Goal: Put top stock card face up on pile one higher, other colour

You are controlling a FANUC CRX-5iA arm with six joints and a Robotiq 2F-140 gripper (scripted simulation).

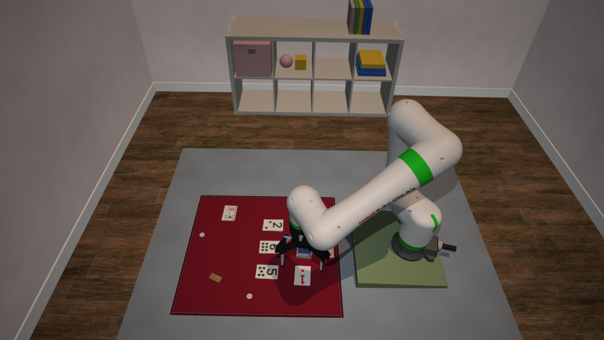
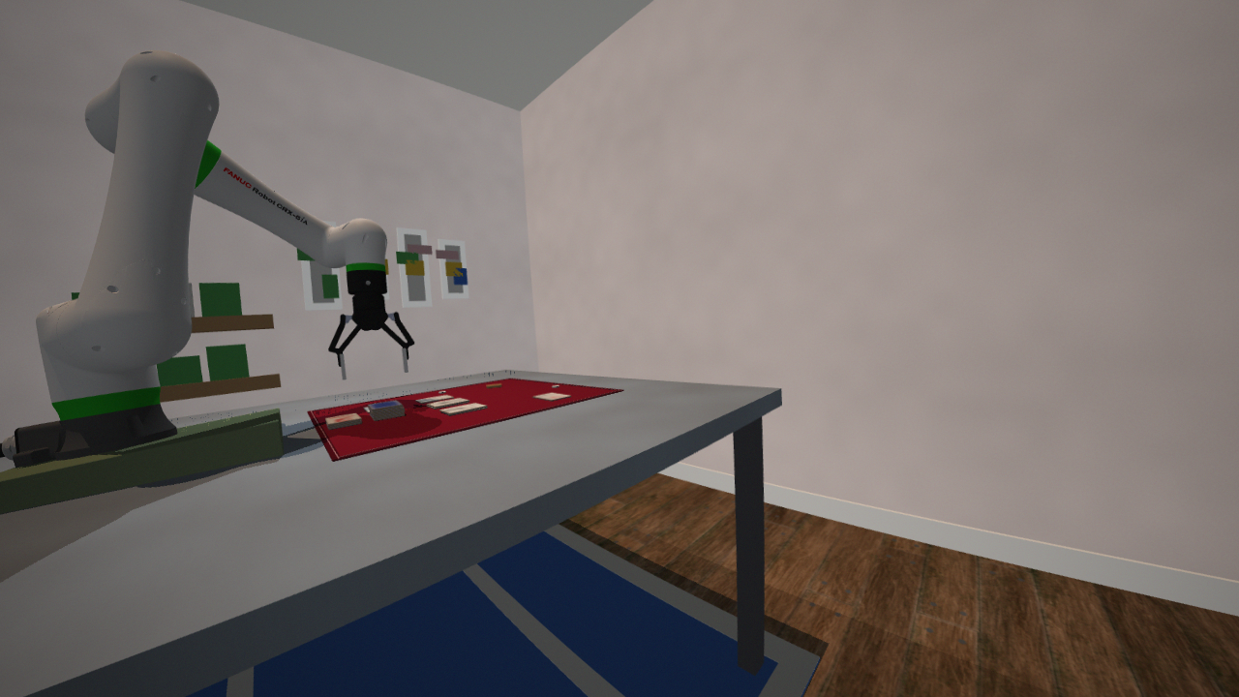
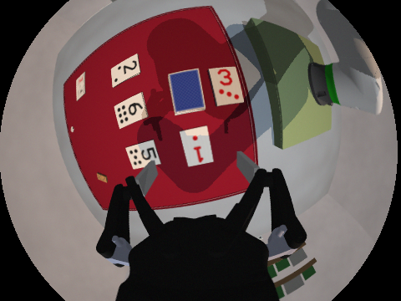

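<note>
Wrist view: pincer (image 3: 193, 170) wide open, empty, hovering above face-up red 1; approach step, next descend onto that card.

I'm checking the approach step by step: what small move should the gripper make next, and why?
Probably lower straight down: the gripper hangs open and empty well above the red 1, which lies face up on the red cloth.

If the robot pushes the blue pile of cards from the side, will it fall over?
Probably not. The blue-backed stock is low and lies flat on the red card cloth, so it likely slides or fans apart. The top card looks thin and light, so it may slip off first. The open gripper hangs above the red 1 beside the stock.
</note>
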